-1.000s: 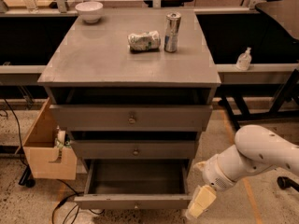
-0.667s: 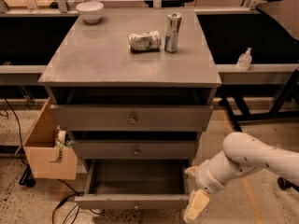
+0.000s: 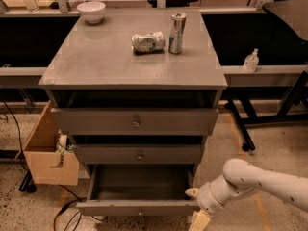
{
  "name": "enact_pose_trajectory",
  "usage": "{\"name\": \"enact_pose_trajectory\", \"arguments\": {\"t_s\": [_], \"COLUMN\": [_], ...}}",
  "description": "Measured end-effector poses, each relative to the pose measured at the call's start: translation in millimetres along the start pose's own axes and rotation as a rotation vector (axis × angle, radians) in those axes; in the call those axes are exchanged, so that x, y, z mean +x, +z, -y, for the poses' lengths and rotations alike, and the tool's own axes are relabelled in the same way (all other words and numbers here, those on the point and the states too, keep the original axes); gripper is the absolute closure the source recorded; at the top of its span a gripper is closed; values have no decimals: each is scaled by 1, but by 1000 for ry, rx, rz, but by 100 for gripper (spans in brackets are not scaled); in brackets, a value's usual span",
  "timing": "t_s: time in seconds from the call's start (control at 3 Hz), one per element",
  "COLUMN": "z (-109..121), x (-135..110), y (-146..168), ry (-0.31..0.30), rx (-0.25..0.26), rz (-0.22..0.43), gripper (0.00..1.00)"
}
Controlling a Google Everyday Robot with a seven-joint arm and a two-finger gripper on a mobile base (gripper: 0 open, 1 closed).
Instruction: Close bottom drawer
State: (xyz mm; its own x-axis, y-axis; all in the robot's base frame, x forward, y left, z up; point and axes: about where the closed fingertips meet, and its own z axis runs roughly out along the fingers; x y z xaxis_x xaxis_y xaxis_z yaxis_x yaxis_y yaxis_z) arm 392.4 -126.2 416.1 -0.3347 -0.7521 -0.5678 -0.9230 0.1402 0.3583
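fingers (image 3: pixel 199 220) look apart, the gripper (image 3: pixel 196 207) at the right end of the bottom drawer (image 3: pixel 137 208) — it stands open, front panel stretching leftward, cabinet (image 3: pixel 134 121) straight behind.

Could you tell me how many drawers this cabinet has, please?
3, stacked: top drawer, middle drawer below it, and bottom drawer, pulled open. None seem hidden. The tool sits by the bottom drawer's front right corner.

Gripper (image 3: pixel 199 221) by the bottom drawer's (image 3: pixel 137 208) right corner, partly beyond the lower edge.
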Motion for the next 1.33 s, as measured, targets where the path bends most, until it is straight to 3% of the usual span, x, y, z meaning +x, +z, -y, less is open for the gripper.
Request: {"name": "enact_pose_trajectory", "arguments": {"t_s": [0.33, 1.0, 1.33], "z": [12, 22, 24], "x": [36, 69, 80], "y": [46, 101, 128], "ry": [10, 40, 48], "rx": [-24, -68, -128], "rz": [31, 65, 63], "gripper": [0, 0, 0]}}
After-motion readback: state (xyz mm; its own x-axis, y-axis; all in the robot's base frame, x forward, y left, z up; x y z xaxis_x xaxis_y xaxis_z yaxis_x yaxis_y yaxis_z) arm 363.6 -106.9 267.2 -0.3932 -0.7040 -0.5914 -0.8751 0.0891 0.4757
